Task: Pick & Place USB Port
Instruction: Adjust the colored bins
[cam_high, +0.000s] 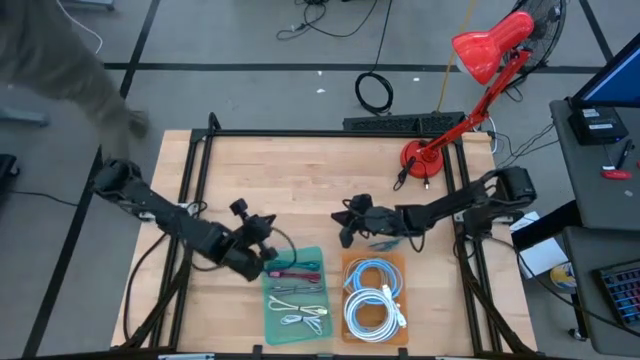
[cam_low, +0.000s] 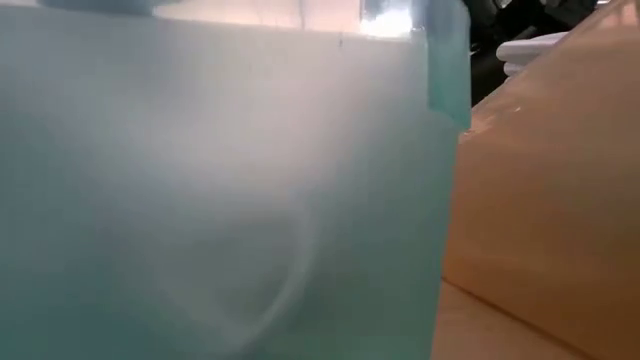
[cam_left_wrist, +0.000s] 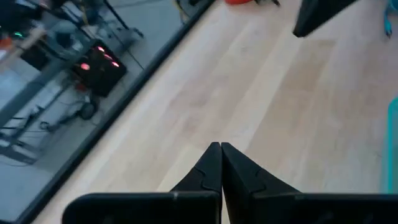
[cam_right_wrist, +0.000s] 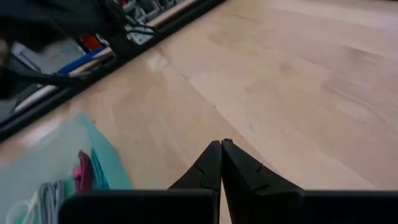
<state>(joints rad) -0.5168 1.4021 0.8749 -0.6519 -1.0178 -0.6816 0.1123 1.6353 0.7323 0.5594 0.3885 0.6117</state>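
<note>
Both grippers pinched closed and empty above the pale wooden table (cam_high: 300, 170).
Blue and white coiled cables fill the orange tray (cam_high: 374, 297); the left gripper (cam_high: 266, 243) hovers at the teal tray (cam_high: 296, 298) of USB cables (cam_high: 296, 272), the right gripper (cam_high: 347, 230) near both trays, red desk lamp (cam_high: 470, 80) behind.

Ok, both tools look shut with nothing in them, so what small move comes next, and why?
Probably open the left tool and ease it over the green tray. It is shut and empty, at that tray's far-left corner, with cables lying inside. The right tool is shut and empty too, above the orange tray.
</note>
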